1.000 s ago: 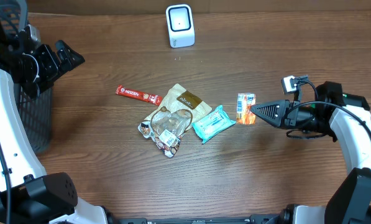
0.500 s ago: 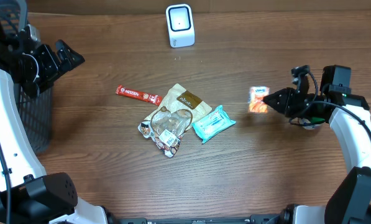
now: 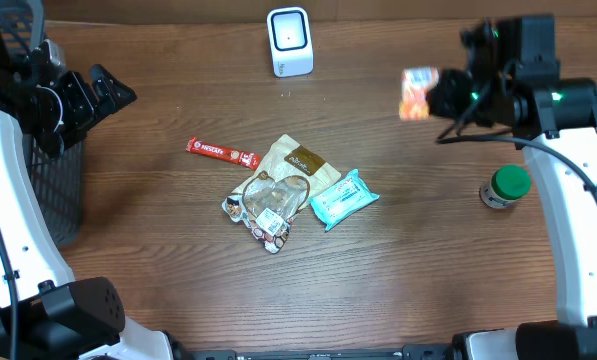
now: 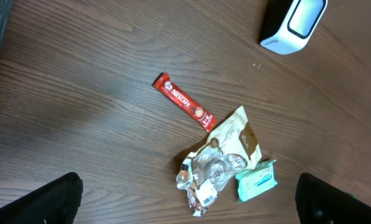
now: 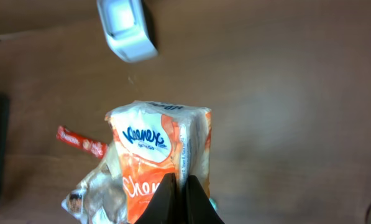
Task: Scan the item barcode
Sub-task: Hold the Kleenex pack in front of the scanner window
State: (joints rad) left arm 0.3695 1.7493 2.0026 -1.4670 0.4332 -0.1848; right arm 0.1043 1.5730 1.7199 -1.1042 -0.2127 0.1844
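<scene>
My right gripper (image 3: 436, 96) is shut on an orange and white Kleenex tissue pack (image 3: 418, 93), held in the air at the back right. In the right wrist view the pack (image 5: 157, 149) stands upright, its edge pinched between the black fingertips of my gripper (image 5: 179, 182). The white barcode scanner (image 3: 289, 41) stands at the back centre, left of the pack; it appears above the pack in the wrist view (image 5: 124, 28). My left gripper (image 3: 106, 90) hangs open at the far left, with nothing between its fingers (image 4: 51, 202).
A red Nescafe stick (image 3: 223, 152), a brown snack pouch (image 3: 303, 163) with a clear window and a teal wipes pack (image 3: 343, 198) lie mid-table. A green-lidded jar (image 3: 505, 187) stands at the right. A black mesh basket (image 3: 63, 190) sits at the left edge.
My right gripper has lifted the tissue pack off the table and carried it up and toward the back right. The green-lidded jar now shows. The left arm has not moved.
</scene>
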